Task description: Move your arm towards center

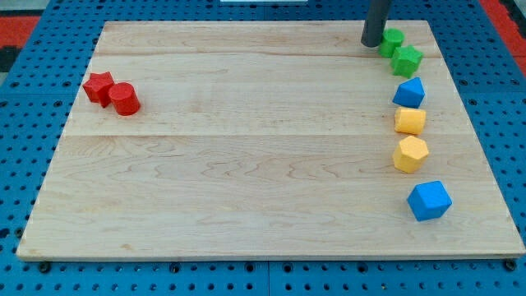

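Note:
My tip (371, 43) rests on the wooden board (246, 148) near the view's top right, just left of a green cylinder (393, 39). A green star block (407, 60) lies just below that cylinder. Down the view's right side follow a blue pentagon-like block (409, 92), a yellow block (410, 121), a yellow hexagon block (410, 154) and a blue block (429, 201). At the view's left sit a red star block (99, 86) and a red cylinder (125, 99), touching each other.
The board lies on a blue perforated table (25, 164). A red patch (20, 25) shows at the view's top left corner and another at the top right.

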### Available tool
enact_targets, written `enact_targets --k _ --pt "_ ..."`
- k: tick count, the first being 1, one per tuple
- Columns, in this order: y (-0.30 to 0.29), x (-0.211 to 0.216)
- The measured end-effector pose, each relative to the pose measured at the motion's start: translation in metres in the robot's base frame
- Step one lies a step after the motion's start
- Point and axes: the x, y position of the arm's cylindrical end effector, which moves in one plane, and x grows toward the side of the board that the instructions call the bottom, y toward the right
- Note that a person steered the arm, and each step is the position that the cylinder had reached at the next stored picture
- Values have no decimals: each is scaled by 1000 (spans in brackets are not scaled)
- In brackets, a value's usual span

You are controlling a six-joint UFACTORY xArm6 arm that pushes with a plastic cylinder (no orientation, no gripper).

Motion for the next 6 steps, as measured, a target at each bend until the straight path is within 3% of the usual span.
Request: enact_targets --k 1,2,3,4,5,6 --pt "18 1" --pt "-8 -4" --pt "-100 2" --pt "-143 118" --pt "-206 198" --pt "-335 207"
